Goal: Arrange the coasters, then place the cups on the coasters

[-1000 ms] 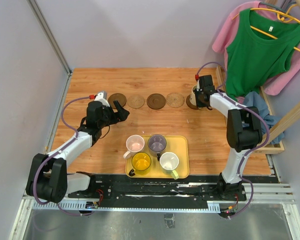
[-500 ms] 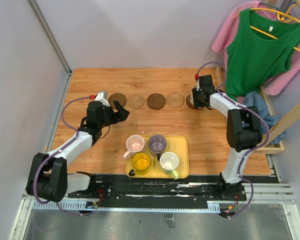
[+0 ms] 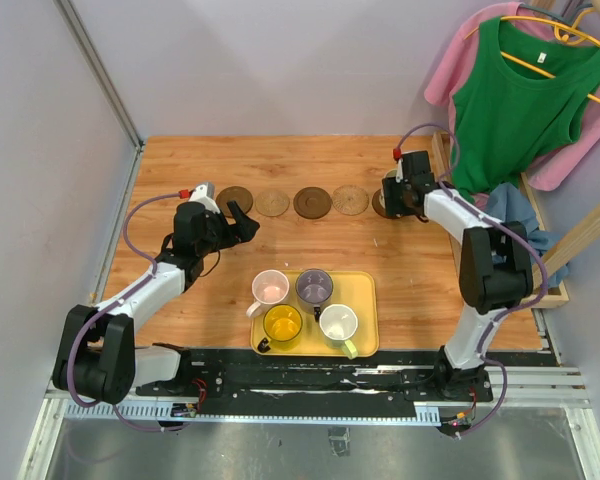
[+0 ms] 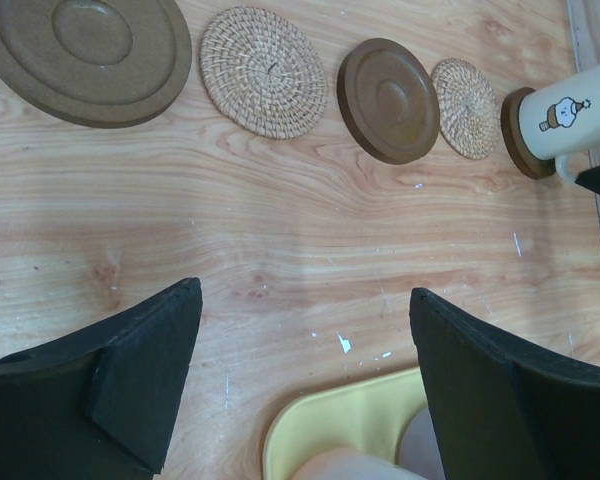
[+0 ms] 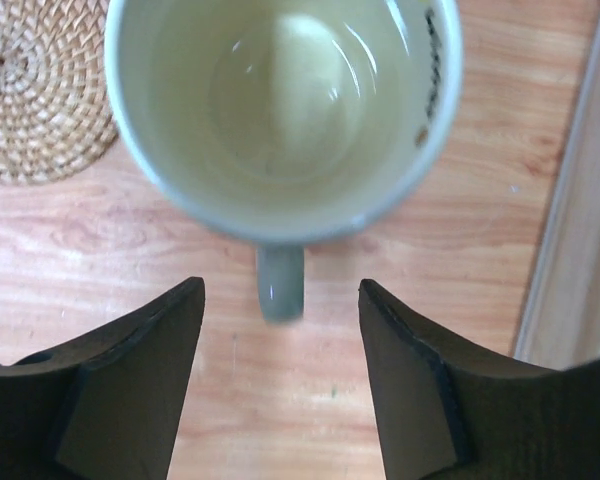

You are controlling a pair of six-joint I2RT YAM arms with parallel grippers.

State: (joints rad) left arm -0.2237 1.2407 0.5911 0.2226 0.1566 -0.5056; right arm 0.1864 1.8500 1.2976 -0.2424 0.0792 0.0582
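The wooden table (image 3: pixel 280 160) sits between grey walls, with clothes (image 3: pixel 515 100) hanging at 2 o'clock. From above, the five coasters (image 3: pixel 312 202) lie in a row across the middle. The cream cup (image 3: pixel 388 186) stands on the coaster at the 3 o'clock end, under the right gripper (image 3: pixel 400 195). The other four cups (image 3: pixel 282 323) wait in the yellow tray (image 3: pixel 365 300) at 6 o'clock. The left gripper (image 3: pixel 242 222) hovers near the row's 9 o'clock end.

In the left wrist view its fingers gape wide over bare wood and hold nothing. The tray's rim is at 6 o'clock and the cream cup at 2 o'clock.

In the right wrist view the cup's mouth fills 12 o'clock. Its handle (image 5: pixel 280 285) points to 6 o'clock between parted fingers (image 5: pixel 130 380), with a gap on each side.

The first cup looks placed and is being let go. Next, the right arm should back off without catching the handle, then fetch another cup from the tray.

A second ago those fingers were pinched at the cup; now they are spread. The left arm has not moved.
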